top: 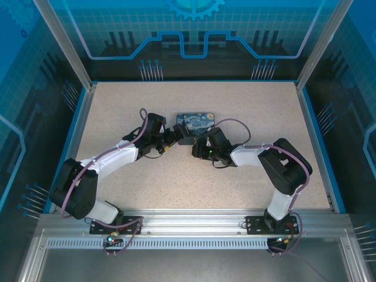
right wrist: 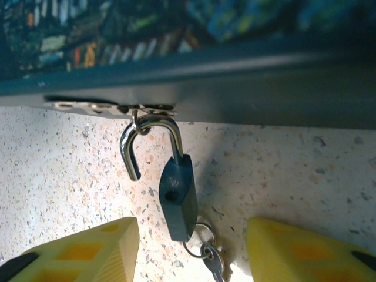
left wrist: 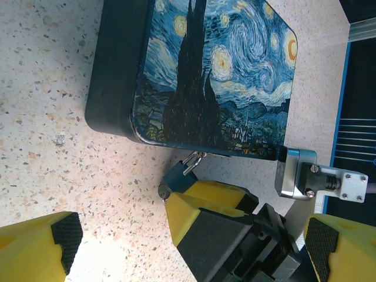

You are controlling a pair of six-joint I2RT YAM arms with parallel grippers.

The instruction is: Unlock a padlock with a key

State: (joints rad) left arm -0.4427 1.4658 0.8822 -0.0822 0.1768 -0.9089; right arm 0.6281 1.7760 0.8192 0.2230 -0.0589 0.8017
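Note:
The padlock is small and dark blue with a silver shackle. The shackle is swung open, its free end out of the body, and still hooks through the hasp on the box's front edge. A small silvery key hangs on a ring at the lock's lower end. My right gripper is open, with one yellow finger on each side of the lock and neither touching it. In the left wrist view the padlock sits just past the right gripper's fingers. My left gripper is wide open and holds nothing.
The dark blue swirl-printed box lies flat at the middle of the speckled table, just beyond both grippers. A silver metal bracket shows near the box's corner. Blue walls and aluminium posts ring the table.

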